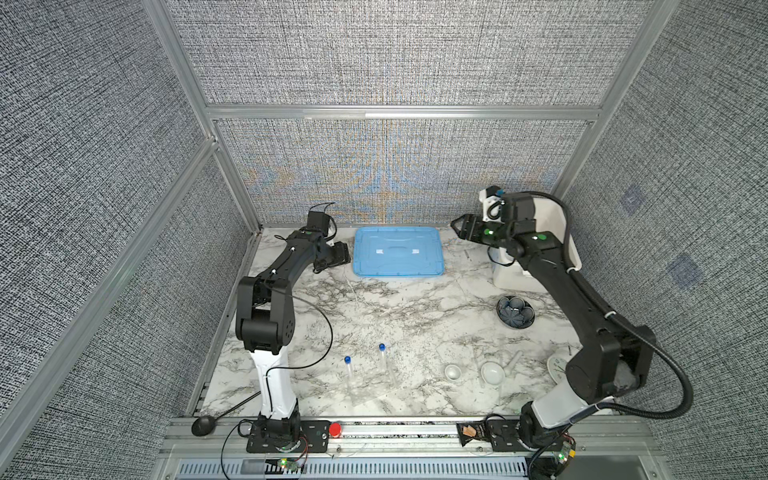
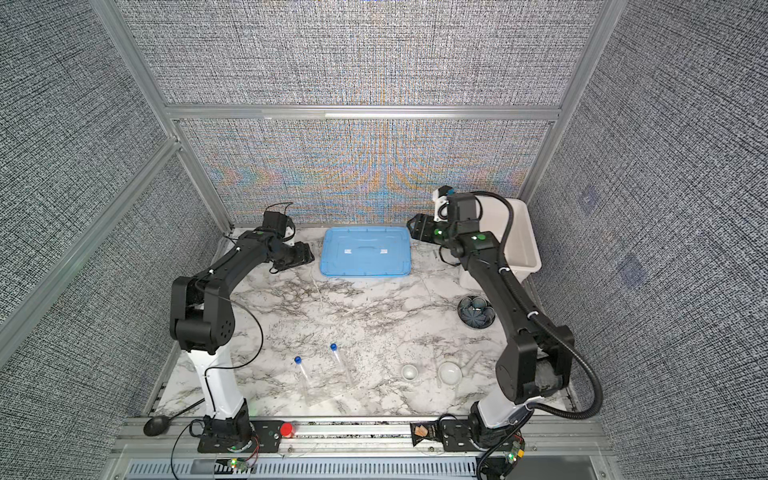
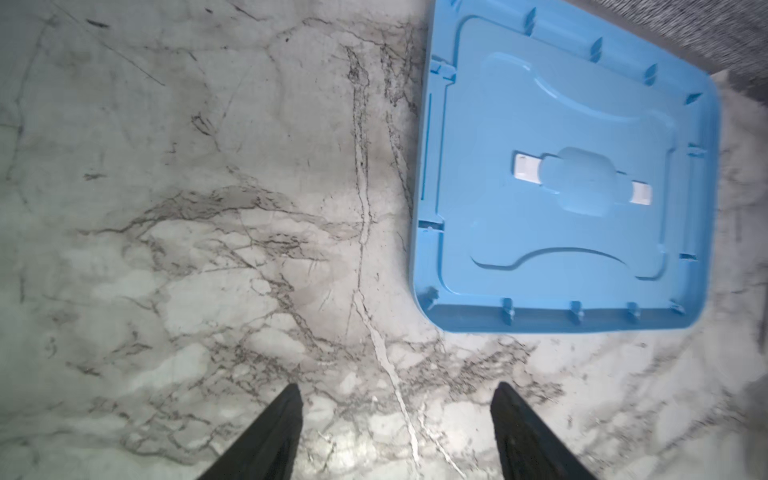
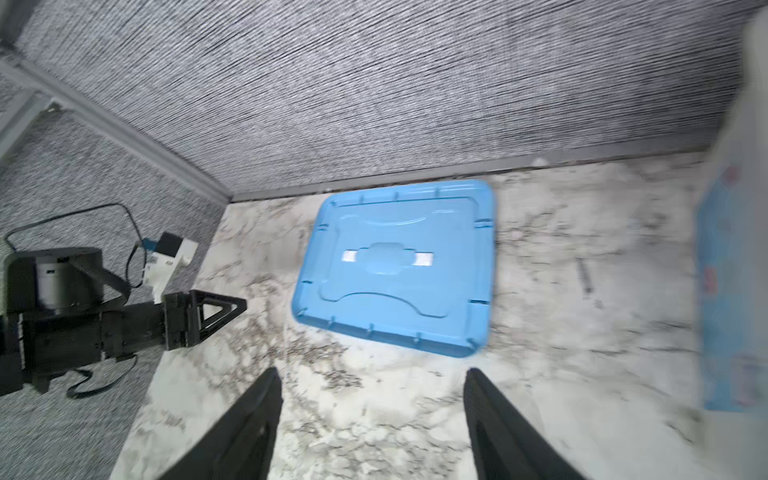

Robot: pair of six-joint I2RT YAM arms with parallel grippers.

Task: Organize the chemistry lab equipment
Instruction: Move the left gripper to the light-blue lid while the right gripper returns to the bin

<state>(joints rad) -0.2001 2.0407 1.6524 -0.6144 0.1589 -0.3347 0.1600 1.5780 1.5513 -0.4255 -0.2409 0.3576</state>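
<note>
Two slim clear tubes with blue caps [image 1: 349,370] [image 1: 384,358] lie near the table's front, left of centre; both top views show them [image 2: 301,374] [image 2: 338,361]. To their right stand two small white bowls [image 1: 453,371] [image 1: 492,372], with a short white pestle [image 1: 513,360] beside the larger bowl. My left gripper [image 1: 340,253] [image 3: 399,386] is open and empty at the back, just left of the blue lid [image 1: 398,251]. My right gripper [image 1: 457,226] [image 4: 372,372] hangs open and empty above the table, right of the lid.
The blue lid [image 3: 565,187] [image 4: 399,266] lies flat by the back wall. A white bin [image 2: 524,237] stands at the back right, partly behind my right arm. A dark bowl [image 1: 515,311] sits in front of it. A round white clock [image 1: 556,368] peeks from behind the right arm.
</note>
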